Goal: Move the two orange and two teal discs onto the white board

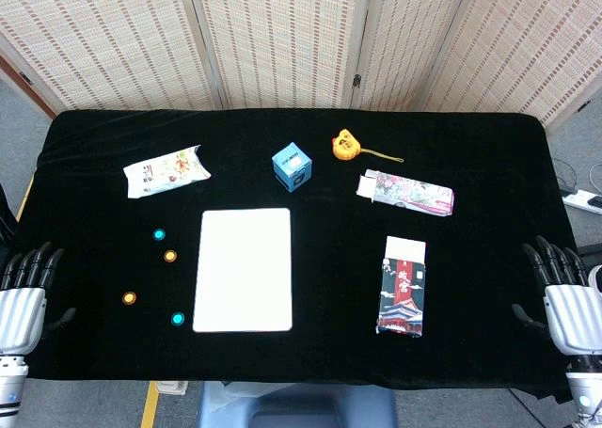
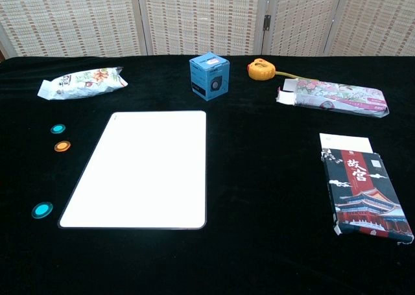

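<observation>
Head view: flat white board (image 1: 243,269), rounded rectangle, laid on black velvety cloth (image 1: 310,343). Four small round discs scattered left of it, none on board: teal disc (image 1: 159,234), orange disc (image 1: 170,256), second orange disc (image 1: 130,298), second teal disc (image 1: 178,319). Left hand (image 1: 24,292) and right hand (image 1: 564,296) held at table edges, fingers extended and spread, nothing grasped.

Chest view: glossy board, three discs seen; hands not shown.

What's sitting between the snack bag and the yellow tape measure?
The blue box lies between the snack bag and the tape measure, nearer the tape measure. The head view shows this best.
</observation>
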